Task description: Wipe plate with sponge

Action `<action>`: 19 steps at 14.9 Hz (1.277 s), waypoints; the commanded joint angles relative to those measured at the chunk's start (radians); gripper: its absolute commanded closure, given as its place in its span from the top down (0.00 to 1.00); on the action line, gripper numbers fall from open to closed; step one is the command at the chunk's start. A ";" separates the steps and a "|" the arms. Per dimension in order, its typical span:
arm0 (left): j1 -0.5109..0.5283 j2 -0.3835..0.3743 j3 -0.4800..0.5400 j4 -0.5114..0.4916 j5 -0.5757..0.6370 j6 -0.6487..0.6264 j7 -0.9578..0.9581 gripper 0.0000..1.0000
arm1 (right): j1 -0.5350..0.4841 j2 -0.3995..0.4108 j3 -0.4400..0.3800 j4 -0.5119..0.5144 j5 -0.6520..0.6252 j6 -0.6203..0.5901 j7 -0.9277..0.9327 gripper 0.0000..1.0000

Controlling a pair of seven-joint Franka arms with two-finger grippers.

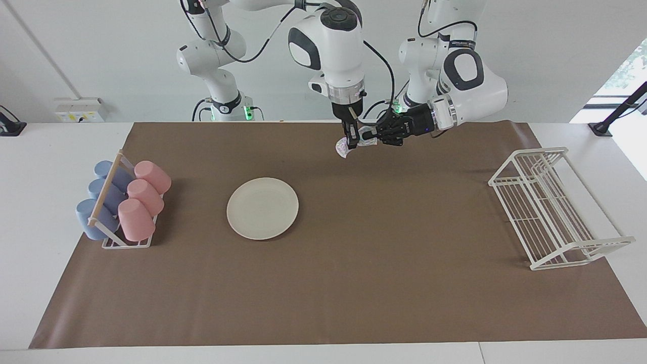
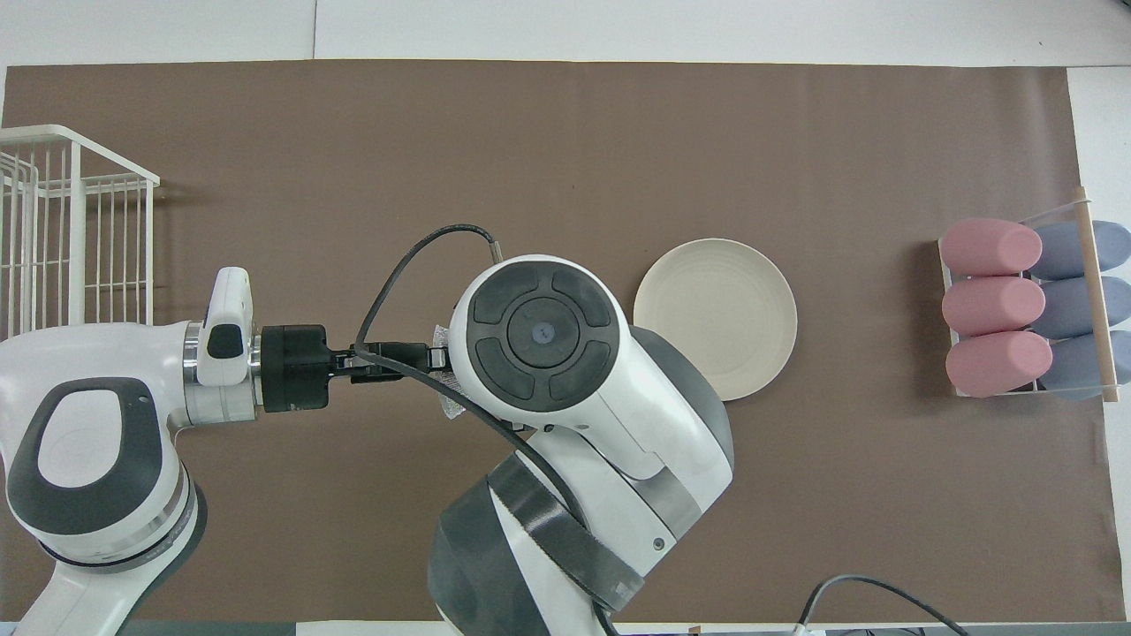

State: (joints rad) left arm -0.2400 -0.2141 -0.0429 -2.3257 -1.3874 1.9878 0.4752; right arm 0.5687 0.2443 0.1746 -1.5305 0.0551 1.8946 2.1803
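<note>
One round, flat cream-white plate (image 1: 262, 208) lies on the brown table mat (image 1: 384, 283), bare on top, toward the right arm's end of the table. Beside it, at that end of the mat, stands one white wire cup rack with a wooden bar (image 1: 123, 238); it holds six plastic cups lying on their sides, three pink cups (image 1: 143, 198) in one row and three blue-grey cups (image 1: 97, 201) in the other. At the left arm's end stands one white wire dish rack (image 1: 551, 208) with nothing in it.

There is one small silvery-grey sponge of shiny, wrinkly mesh (image 1: 345, 147), raised over the mat near the robots' edge, well apart from the plate. Both grippers meet at it. The right gripper (image 1: 351, 137) points straight down and pinches the wad between its fingers, part of the mesh hanging below its tips. The left gripper (image 1: 368, 136) reaches in sideways, level with the mat, its tips right against the same wad; whether its fingers are clamped on the mesh or parted around it cannot be made out. In the overhead view the right arm's wrist covers most of the sponge, so only a shred of mesh (image 2: 448, 389) shows at its edge.
</note>
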 commanded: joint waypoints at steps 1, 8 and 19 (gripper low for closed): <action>0.004 -0.031 0.008 -0.032 -0.013 -0.004 -0.007 0.00 | -0.018 -0.002 0.011 0.003 -0.003 0.008 -0.019 1.00; 0.007 -0.027 0.011 -0.020 0.046 0.009 -0.082 0.00 | -0.110 -0.077 0.006 -0.069 -0.012 -0.035 -0.439 1.00; -0.002 0.010 -0.034 0.112 0.911 0.003 -0.597 0.00 | -0.512 -0.249 0.005 -0.089 -0.018 -0.348 -1.501 1.00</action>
State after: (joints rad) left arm -0.2295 -0.2147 -0.0597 -2.2467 -0.6050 1.9901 -0.0147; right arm 0.1160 0.0455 0.1659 -1.5743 0.0467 1.5505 0.8434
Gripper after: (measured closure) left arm 0.947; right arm 0.000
